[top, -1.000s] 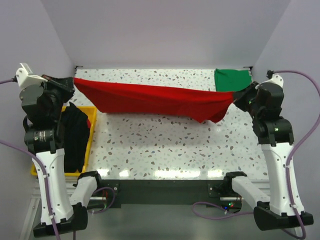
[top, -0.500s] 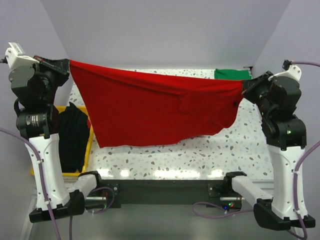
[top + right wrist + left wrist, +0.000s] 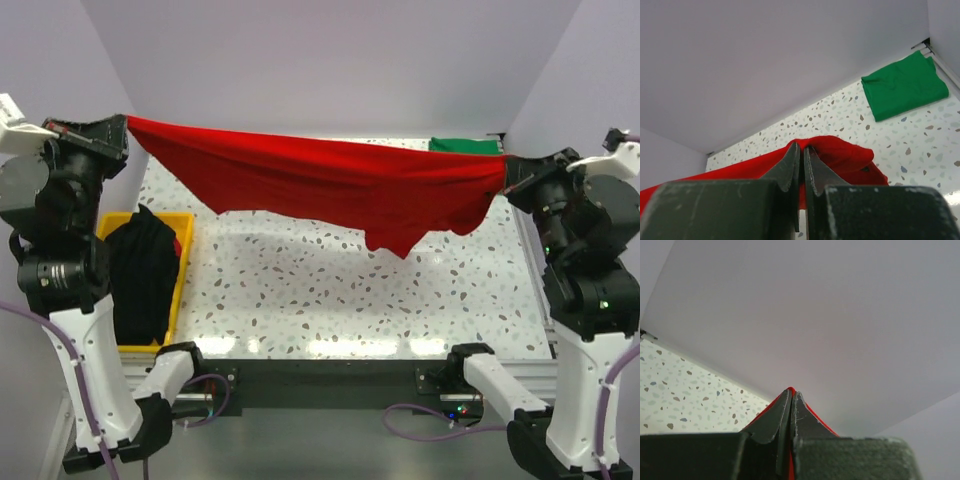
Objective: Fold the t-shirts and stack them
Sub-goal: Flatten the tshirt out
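Note:
The red t-shirt hangs stretched in the air between both arms, above the speckled table. My left gripper is shut on its left corner; red cloth shows between the fingers. My right gripper is shut on its right corner, and the red cloth bunches just past the tips. A folded green t-shirt lies flat at the table's far right; it also shows in the right wrist view. A black t-shirt lies heaped in the yellow bin.
A yellow bin stands at the table's left edge. Pale walls close the back and sides. The bare speckled tabletop shows below the left gripper.
Both arms have risen and moved outward. The red shirt, hanging wide half a second ago, has swung up and now stretches as a narrower band with its lower part drooping right of centre.

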Motion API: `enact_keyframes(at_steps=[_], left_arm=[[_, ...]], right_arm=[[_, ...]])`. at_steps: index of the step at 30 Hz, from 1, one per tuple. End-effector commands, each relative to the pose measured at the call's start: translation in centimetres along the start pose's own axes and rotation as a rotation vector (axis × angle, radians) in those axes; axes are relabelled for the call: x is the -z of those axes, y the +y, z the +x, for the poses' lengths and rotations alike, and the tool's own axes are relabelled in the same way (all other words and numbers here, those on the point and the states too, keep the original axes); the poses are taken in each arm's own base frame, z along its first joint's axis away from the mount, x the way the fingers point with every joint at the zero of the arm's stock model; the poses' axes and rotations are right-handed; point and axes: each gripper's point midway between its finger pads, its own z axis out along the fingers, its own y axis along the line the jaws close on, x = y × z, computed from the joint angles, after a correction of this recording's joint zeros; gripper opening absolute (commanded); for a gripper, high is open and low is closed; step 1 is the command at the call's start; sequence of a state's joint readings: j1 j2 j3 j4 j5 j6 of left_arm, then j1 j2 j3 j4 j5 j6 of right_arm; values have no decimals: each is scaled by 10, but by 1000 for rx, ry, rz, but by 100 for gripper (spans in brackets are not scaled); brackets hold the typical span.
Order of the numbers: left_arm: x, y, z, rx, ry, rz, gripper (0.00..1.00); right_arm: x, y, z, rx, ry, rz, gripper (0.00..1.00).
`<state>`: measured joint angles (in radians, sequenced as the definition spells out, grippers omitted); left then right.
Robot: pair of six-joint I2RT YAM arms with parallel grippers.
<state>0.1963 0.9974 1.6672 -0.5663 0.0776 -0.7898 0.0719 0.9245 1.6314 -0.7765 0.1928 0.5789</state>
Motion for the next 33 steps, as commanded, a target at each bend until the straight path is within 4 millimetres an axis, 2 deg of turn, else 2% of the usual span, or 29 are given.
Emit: enact_keyframes(at_steps=[1, 7, 10, 14, 17, 20, 21, 22, 23, 24, 25, 26, 27, 28, 29, 30, 31, 33], left_arm=[[35, -22, -29, -32, -107, 54, 0], [75, -31, -45, -42, -170, 59, 0], [94, -47, -59, -44, -203, 90, 0], [99, -53, -64, -38, -208, 99, 0], [93, -52, -62, -31, -199, 101, 0], [72, -42, -49, -18, -164, 94, 0], [65, -38, -42, -11, -147, 90, 0], [49, -22, -26, -4, -106, 59, 0], [39, -21, -20, 4, -91, 79, 0], [29, -14, -10, 11, -70, 75, 0], [12, 6, 16, 23, -7, 43, 0], [-1, 12, 23, 34, -3, 53, 0], [-12, 21, 35, 41, 19, 44, 0], [-26, 44, 61, 54, 73, 7, 0], [-44, 53, 72, 66, 87, 14, 0], [-54, 64, 85, 75, 110, 4, 0], [-73, 93, 118, 92, 180, -48, 0], [-97, 112, 139, 109, 201, -56, 0]], right_arm=[[37, 6, -35, 4, -120, -36, 0], [78, 8, -52, 1, -166, -73, 0], [97, 11, -63, 4, -192, -90, 0], [112, 12, -74, 0, -227, -98, 0], [109, 13, -74, 4, -223, -97, 1], [90, 16, -62, 4, -183, -106, 1], [74, 13, -47, 1, -138, -94, 1], [64, 15, -42, -4, -130, -104, 0], [54, 17, -32, -5, -100, -114, 0], [31, 9, -9, -5, -39, -87, 0], [19, 11, -4, -12, -39, -100, 0], [8, 10, 7, -15, -17, -99, 0], [-16, -2, 37, -16, 54, -65, 0], [-30, -1, 42, -23, 46, -72, 0], [-43, -5, 55, -23, 69, -60, 0], [-66, -19, 86, -22, 137, -20, 0], [-83, -19, 93, -30, 130, -24, 0], [-110, -34, 124, -35, 180, 19, 0]])
